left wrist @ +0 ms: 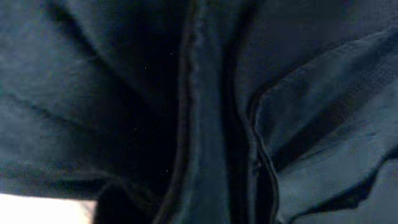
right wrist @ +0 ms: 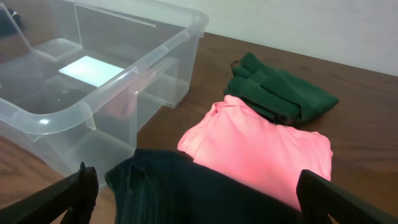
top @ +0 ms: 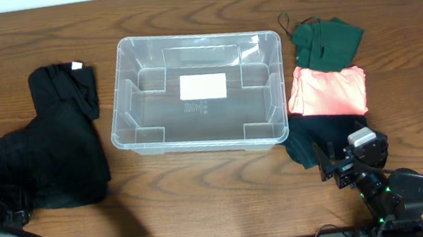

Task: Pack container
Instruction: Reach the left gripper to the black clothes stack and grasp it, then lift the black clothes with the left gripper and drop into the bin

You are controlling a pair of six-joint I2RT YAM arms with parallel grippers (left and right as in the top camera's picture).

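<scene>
Clear container [top: 195,88] sits empty at the table's [top: 204,189] centre. Right pincer [right wrist: 199,199], spread apart, should bite through every fold of the dark garment [top: 312,134] at the container's 4 o'clock. Left pincer [top: 15,211]: I cannot tell its state.

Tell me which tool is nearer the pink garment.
Right. The right tool sits at the dark garment adjoining the pink garment; the left tool is beyond the container, on the black pile.

Under the right gripper [right wrist: 196,193], jaws wide apart, lies a dark garment [right wrist: 161,186]; the pink garment [right wrist: 261,149] blocks just ahead, the green garment [right wrist: 280,93] beyond. Ahead-left the container [right wrist: 93,106] is open on top, inside free.
</scene>
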